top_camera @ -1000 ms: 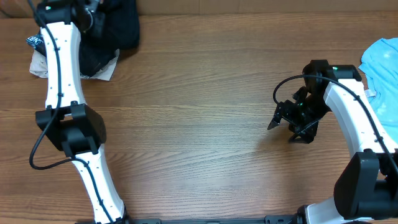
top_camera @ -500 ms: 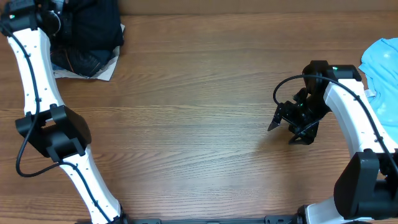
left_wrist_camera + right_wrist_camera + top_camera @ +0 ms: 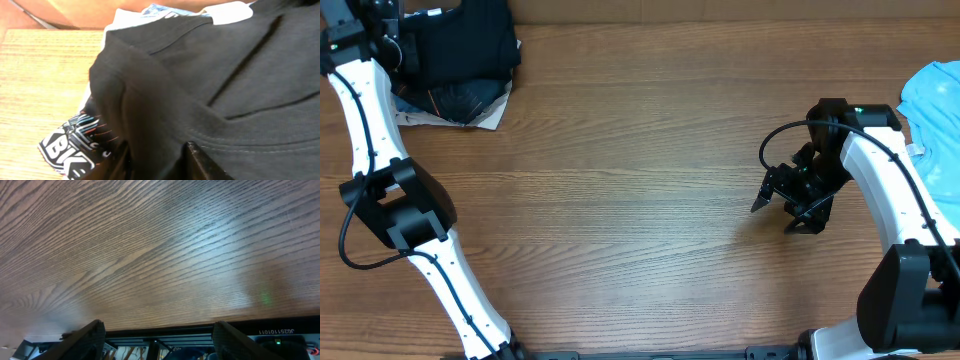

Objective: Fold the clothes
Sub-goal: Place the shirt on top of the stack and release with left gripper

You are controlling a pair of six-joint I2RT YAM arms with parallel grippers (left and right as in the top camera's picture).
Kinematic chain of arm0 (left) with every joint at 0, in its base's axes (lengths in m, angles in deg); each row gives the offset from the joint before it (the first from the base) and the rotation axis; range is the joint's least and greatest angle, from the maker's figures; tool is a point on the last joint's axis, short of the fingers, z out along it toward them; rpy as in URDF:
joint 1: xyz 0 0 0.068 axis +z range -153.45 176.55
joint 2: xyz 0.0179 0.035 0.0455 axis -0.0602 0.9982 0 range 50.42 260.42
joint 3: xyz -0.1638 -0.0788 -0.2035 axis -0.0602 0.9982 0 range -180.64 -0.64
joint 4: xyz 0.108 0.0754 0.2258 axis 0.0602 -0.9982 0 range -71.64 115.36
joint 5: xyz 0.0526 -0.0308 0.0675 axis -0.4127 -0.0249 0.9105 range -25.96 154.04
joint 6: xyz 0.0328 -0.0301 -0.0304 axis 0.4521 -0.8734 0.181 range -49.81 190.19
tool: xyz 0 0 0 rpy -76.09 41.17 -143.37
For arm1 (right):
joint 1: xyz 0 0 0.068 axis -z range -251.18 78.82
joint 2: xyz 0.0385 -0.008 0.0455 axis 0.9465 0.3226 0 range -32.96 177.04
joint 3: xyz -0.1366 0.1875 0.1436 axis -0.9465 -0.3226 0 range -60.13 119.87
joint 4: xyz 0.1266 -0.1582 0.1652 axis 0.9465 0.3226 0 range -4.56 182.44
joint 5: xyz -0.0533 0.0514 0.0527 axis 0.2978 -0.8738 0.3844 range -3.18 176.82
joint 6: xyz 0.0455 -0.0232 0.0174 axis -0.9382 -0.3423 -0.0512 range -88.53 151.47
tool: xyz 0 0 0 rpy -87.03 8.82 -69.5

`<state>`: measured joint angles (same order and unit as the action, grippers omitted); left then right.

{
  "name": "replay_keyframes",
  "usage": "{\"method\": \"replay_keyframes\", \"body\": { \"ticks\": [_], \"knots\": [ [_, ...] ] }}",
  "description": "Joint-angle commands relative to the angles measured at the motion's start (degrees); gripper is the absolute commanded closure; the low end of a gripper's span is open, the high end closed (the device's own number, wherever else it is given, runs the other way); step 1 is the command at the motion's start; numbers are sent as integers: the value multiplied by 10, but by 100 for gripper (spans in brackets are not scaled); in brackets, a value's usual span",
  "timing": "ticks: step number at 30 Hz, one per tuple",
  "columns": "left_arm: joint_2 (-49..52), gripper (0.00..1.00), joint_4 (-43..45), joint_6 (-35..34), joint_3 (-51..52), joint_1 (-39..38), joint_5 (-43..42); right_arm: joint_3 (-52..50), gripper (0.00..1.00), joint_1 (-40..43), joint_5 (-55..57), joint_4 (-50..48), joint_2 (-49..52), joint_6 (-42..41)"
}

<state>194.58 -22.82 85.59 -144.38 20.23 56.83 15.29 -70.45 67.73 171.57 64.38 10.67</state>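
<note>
A black shirt (image 3: 460, 45) lies bunched on a pile of clothes at the table's far left corner. It fills the left wrist view (image 3: 225, 75), with a small white patch (image 3: 232, 12) at its top edge. My left gripper (image 3: 392, 35) is at the shirt's left edge. Its jaws (image 3: 160, 167) stand apart round a ridge of the black fabric. A light blue T-shirt (image 3: 935, 95) lies at the right edge. My right gripper (image 3: 785, 198) hangs open over bare wood left of it, nothing between its fingers (image 3: 85, 340).
Under the black shirt lies a dark garment with a white printed pattern (image 3: 67, 150) (image 3: 450, 100), over a pale one (image 3: 492, 112). The table's wood top (image 3: 640, 180) stretches between the two arms. Beyond its near edge the right wrist view shows a dark frame (image 3: 165, 337).
My left arm has swung left toward the far corner, dragging the black shirt left onto the pile. Its jaws have parted. The right arm has not moved.
</note>
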Motion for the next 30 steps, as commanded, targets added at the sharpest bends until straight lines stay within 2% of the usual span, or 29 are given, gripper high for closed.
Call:
{"method": "replay_keyframes", "body": {
  "ticks": [1, 2, 10, 18, 20, 23, 25, 26, 27, 28, 30],
  "knots": [
    [0, 8, 10, -28, -14, 10, 24, -2, 27, 1, -1, -1, -16, -2],
    [0, 0, 9, -40, -14, 11, 31, -2, 27, 1, -1, 0, -16, -2],
    [-35, 0, 3, -126, -15, 9, 42, -2, 27, 0, -1, -1, -16, 3],
    [-129, 0, 8, -132, -15, -2, 42, -2, 27, -8, -1, -10, -16, 7],
    [-146, 3, 8, -163, -15, -5, 42, -2, 27, -10, -1, -14, -16, 7],
    [-154, 44, -4, -224, -15, -9, 32, -2, 28, -12, -2, -21, -16, 7],
    [-147, 72, -16, -248, -15, -12, 19, -2, 32, -12, -2, -25, -16, 7],
    [-140, 78, -15, -258, -14, -16, 14, -2, 34, -12, -4, -27, -16, 9],
    [-128, 92, -9, -266, -14, -20, 12, -2, 38, -12, -7, -29, -16, 12],
    [-118, 96, -4, -266, -14, -23, 12, -2, 39, -12, -7, -29, -16, 14],
    [-92, 96, 14, -266, -14, -28, 13, -2, 41, -12, -7, -29, -16, 17]
  ]
}}
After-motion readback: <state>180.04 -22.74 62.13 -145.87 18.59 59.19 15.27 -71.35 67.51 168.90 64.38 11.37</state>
